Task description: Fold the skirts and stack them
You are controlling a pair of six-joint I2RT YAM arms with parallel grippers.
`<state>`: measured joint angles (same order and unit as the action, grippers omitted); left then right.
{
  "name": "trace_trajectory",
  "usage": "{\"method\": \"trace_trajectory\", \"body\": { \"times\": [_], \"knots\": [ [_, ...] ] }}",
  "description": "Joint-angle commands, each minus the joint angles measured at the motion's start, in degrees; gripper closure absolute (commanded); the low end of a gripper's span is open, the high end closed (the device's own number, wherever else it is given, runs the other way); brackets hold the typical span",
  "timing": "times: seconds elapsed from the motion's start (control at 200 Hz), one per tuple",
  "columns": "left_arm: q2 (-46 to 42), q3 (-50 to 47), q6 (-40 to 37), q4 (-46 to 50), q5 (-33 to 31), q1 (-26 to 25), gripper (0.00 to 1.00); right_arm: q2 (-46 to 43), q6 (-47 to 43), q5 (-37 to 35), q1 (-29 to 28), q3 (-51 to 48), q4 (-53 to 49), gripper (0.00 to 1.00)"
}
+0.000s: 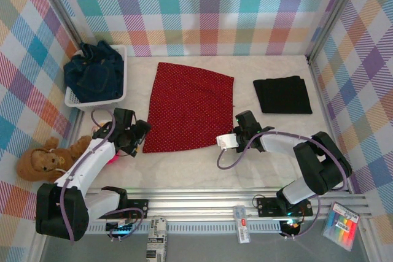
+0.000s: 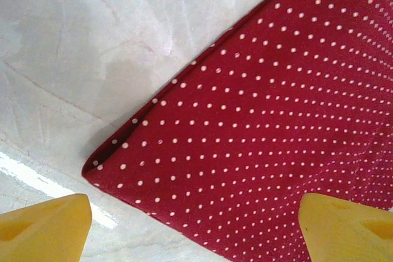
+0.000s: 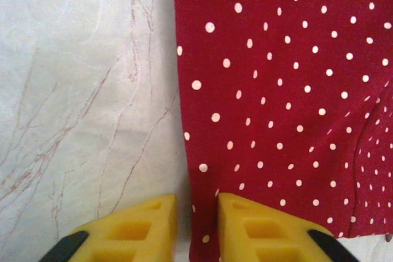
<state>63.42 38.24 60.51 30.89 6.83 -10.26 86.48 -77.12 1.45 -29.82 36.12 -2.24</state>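
— Where is the red skirt [image 1: 190,108] found, and how is it laid?

— It is spread flat in the middle of the counter [image 1: 184,173]. Its wide hem is turned toward the near edge and its narrower end toward the far edge. A folded black skirt [image 1: 282,95] is seen toward the far right corner, well apart from it.

— Which arm is placed nearer?

— Neither is favoured, since one near corner is attended by each. The left gripper [image 2: 191,204] is held wide open. The near left corner of the cloth lies just ahead of its gap and is not yet enclosed. The right gripper [image 3: 196,207] is set at the skirt's right edge, close to the near right corner. Its jaws stand nearly together, and the edge runs into the narrow gap between them. Whether the cloth is actually pinched there cannot be told.

— What does the coming move depend on?

— The hem line between the two grippers lies roughly along the near edge. A fold carried away toward the far edge is therefore judged likely. For that, the left corner would first have to be taken.
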Motion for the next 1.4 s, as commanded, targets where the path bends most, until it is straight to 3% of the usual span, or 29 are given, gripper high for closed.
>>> {"method": "trace_trajectory", "body": {
  "times": [0.0, 0.235, 0.56, 0.965, 1.395],
  "knots": [
    [1.12, -0.84, 1.71, -1.63, 1.03, -1.26, 0.13, 0.53, 2.27, -3.04, -0.06, 1.94, 5.48, 0.80],
    [2.89, -1.27, 3.48, -2.09, 0.18, -3.74, 0.15, -1.66, 2.77, 0.18, -0.32, 3.30, -0.08, 1.00],
    [2.60, -6.15, 10.43, -5.19, -0.53, -7.31, 0.25, -2.03, 2.53, 1.71, -0.82, 3.79, -2.90, 1.00],
    [3.82, -7.45, 10.30, -8.40, -7.82, -7.81, 0.37, -1.88, 2.94, 1.62, -1.20, 3.48, -2.78, 1.00],
    [5.18, -8.62, 12.17, -7.48, -7.70, -8.02, 0.40, -2.18, 3.21, 1.45, -1.31, 3.10, -2.87, 1.00]
  ]
}}
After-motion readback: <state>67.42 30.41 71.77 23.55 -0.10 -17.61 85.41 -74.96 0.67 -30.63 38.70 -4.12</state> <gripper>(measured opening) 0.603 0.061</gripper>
